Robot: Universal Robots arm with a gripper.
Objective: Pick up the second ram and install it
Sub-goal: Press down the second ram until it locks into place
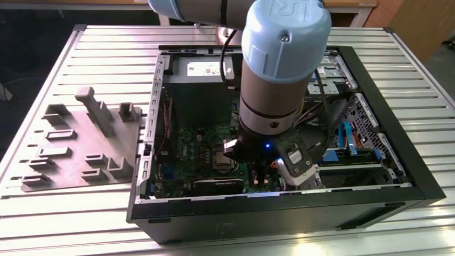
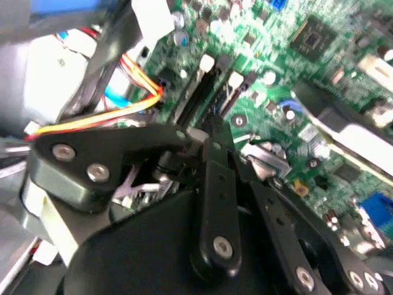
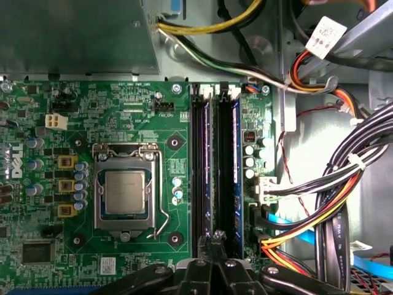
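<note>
In the first wrist view, two long dark memory sticks stand side by side in the motherboard's slots. I take the one showing a blue-green edge as the second ram [image 3: 228, 166]; the other stick [image 3: 201, 166] sits right beside it. My gripper [image 3: 215, 238] is down inside the computer case, its fingertips together at one end of the slots, between the two sticks, with nothing visibly held. The second wrist view shows the gripper [image 2: 207, 147] just short of the slots [image 2: 206, 92]. In the exterior view the gripper [image 1: 284, 170] hangs low over the board.
The open black case [image 1: 284, 208] lies on a slatted metal table. A grey moulded fixture [image 1: 78, 144] sits to the exterior view's left. The CPU socket [image 3: 126, 193] is beside the slots, cable bundles [image 3: 331, 203] crowd the other side, and the grey power supply [image 3: 73, 37] lies beyond.
</note>
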